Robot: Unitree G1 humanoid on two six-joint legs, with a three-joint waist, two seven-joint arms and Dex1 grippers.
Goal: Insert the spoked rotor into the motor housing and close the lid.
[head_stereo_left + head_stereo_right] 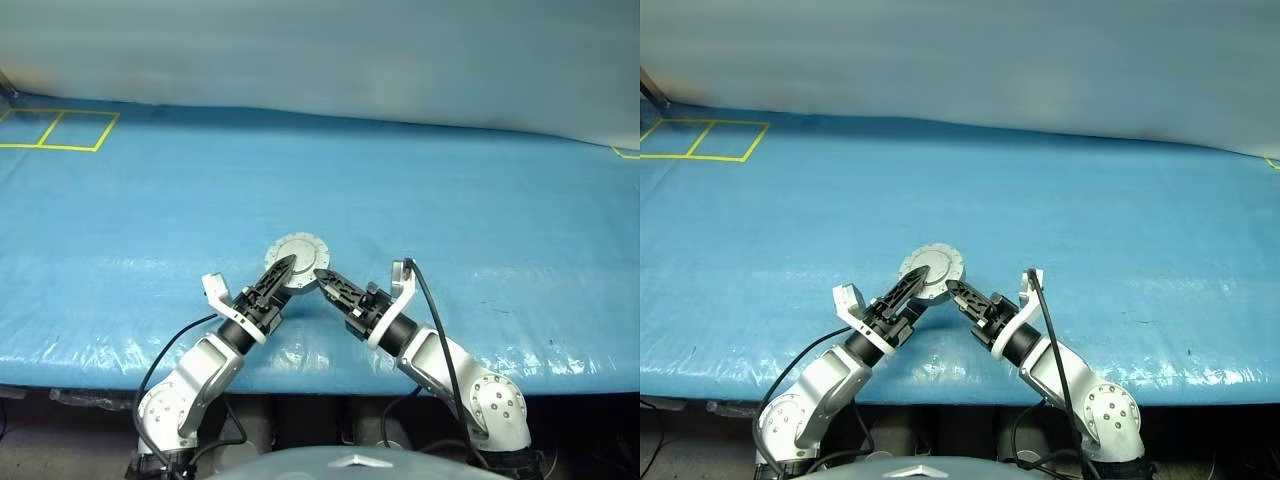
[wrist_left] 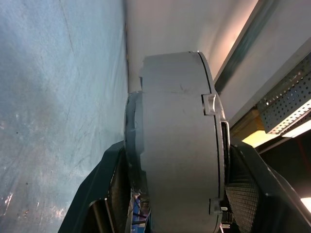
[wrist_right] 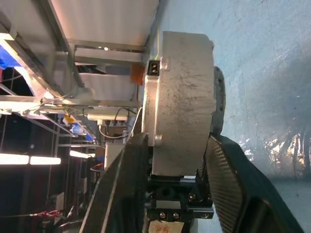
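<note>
A: Fingers of both grippers, left gripper (image 1: pixel 290 266) and right gripper (image 1: pixel 325 279), are straddling the closed motor housing (image 1: pixel 299 262) in the air above the blue table (image 1: pixel 480 230).

B: Wrist views are showing its grey side wall between the pads; no writing is showing.

Blue table cover (image 1: pixel 470 200) bears yellow tape squares (image 1: pixel 58 130).

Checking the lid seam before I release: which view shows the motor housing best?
The left wrist view: the motor housing shows side-on, its lid seam visible. The right wrist view shows its other flank; the eye views show its round top between both grippers.
</note>
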